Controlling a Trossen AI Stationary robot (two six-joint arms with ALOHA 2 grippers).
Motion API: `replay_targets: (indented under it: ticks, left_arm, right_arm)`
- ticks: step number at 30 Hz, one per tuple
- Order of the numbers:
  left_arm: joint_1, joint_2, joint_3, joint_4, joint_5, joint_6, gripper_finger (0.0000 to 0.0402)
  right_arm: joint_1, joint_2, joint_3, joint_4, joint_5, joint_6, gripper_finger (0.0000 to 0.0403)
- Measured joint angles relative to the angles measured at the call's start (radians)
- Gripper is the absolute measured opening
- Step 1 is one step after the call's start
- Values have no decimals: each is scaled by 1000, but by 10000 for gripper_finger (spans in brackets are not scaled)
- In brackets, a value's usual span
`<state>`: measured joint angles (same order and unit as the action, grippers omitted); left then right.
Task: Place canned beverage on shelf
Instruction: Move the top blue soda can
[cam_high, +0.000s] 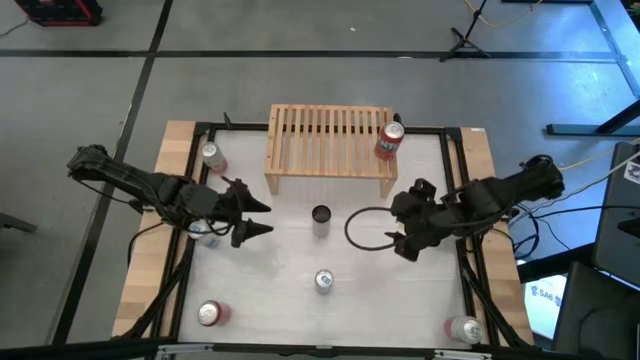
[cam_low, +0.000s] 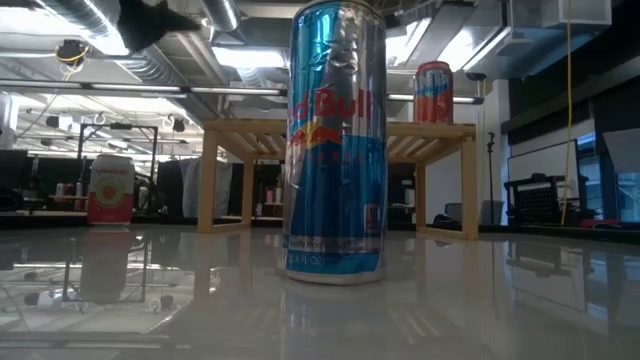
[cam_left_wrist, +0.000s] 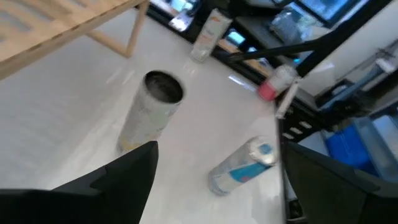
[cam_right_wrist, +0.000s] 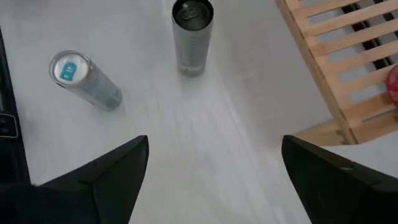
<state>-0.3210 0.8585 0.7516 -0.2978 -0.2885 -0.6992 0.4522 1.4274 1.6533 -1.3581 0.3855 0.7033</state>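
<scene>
The tall blue-and-silver energy-drink can (cam_low: 336, 145) stands upright on the white table (cam_high: 290, 300), closest to the low camera and well in front of the low light-wood slatted shelf (cam_high: 329, 147). From above it shows as a small round top (cam_high: 323, 281). Between it and the shelf, near the shelf's front edge, stands a slim grey can with a dark top (cam_high: 320, 217).

A red can (cam_high: 389, 141) sits upright on the shelf's right end. A pale can with a pink band (cam_high: 212, 157) stands on the table left of the shelf.

The left gripper (cam_high: 262, 218) hangs left of the grey can, fingers spread wide and holding nothing; its wrist view shows the grey can (cam_left_wrist: 152, 112) apart from the dark fingers (cam_left_wrist: 118, 183). The right gripper (cam_high: 400, 224) hangs right of the grey can, also spread wide and empty, with the grey can (cam_right_wrist: 193, 37) well clear of its fingers (cam_right_wrist: 106, 177).

Well in front of the shelf, a red-and-white can (cam_high: 211, 314) stands at the table's front left corner, and a silver-and-red can (cam_high: 463, 328) at its front right corner.
</scene>
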Motion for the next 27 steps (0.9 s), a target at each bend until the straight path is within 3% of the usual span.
replay_targets:
  ticks: [6,16,22,27]
  left_arm:
    - [0,8,188,-254,13,25,337]
    - [33,5,543,-905,-171,-172,337]
    - [123,5,592,-1114,-315,-270,337]
    - [253,23,591,-1208,-337,-294,337]
  right_arm:
    - [0,-9,-70,28,-2,26,356]
    - [-1,-10,-79,70,1,29,356]
    - [-1,-10,-79,82,34,24,356]
    - [-1,-10,-79,82,51,-2,356]
